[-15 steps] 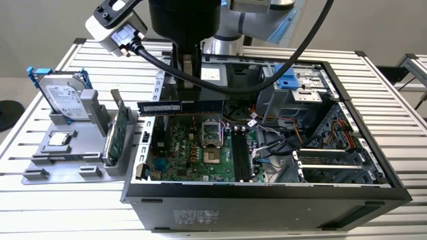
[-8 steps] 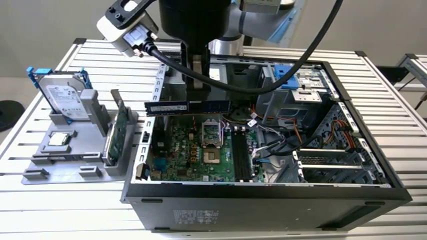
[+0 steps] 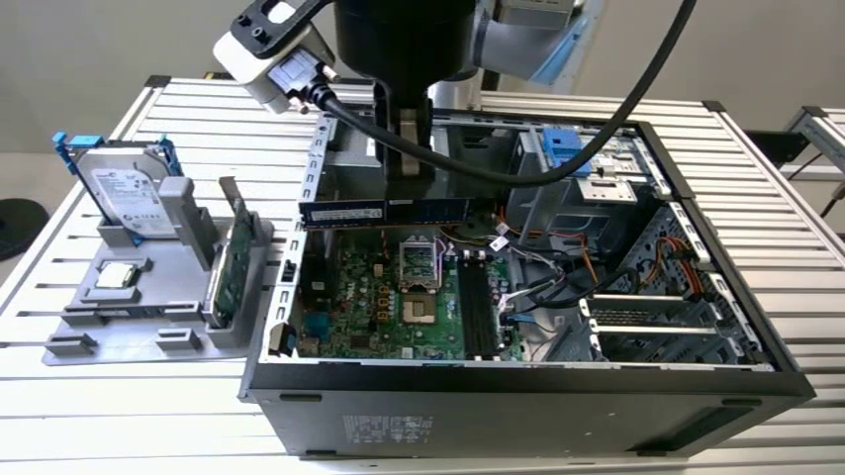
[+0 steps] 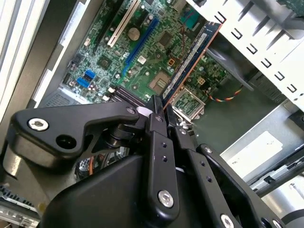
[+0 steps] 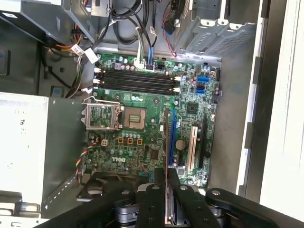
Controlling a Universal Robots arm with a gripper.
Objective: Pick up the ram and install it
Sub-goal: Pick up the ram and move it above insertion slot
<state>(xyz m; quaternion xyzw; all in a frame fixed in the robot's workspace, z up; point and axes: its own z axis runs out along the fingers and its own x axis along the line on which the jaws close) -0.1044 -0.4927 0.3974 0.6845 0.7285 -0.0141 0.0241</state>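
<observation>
Ram [image 3: 383, 211] was pinched between the fingers [image 4: 156, 126], held level at upper centre of the exterior view, above the green motherboard [image 3: 383, 307], inside the open computer case [image 3: 528, 401] on the counter [image 3: 793, 208]

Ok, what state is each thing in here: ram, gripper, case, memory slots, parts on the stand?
ram: held above the motherboard, not seated.
gripper: shut on the ram.
computer case: lying on its side, open on top.
memory slots: all empty.
hard drive: upright in the grey stand.
green card: upright in the same stand.
</observation>
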